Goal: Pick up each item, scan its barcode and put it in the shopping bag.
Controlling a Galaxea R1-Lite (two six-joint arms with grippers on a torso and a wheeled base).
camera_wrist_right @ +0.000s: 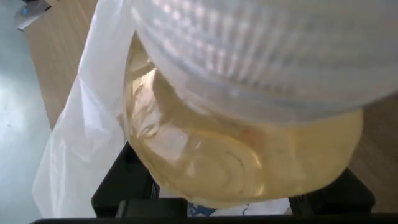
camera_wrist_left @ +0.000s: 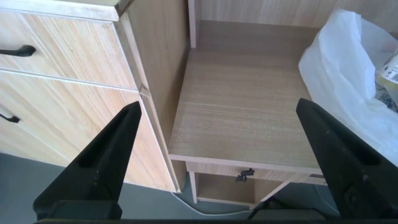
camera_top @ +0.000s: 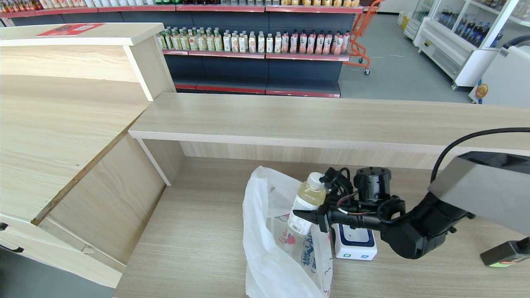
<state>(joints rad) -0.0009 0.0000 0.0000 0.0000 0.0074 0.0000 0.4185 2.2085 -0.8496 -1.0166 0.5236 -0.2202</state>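
A drink bottle with pale yellow liquid and a white cap is held tilted over the mouth of the white plastic shopping bag, with my right gripper shut on its body. The right wrist view looks down on the bottle from its cap, with the bag beneath. A white barcode scanner stands on the counter right of the bag, under my right arm. My left gripper hangs open in front of the counter, toward its left end, with the bag off to one side.
A raised wooden ledge runs along the back of the counter, and a tall wooden unit stands at the left. Drawers with black handles lie below the left gripper. A dark device with a green end lies at the far right.
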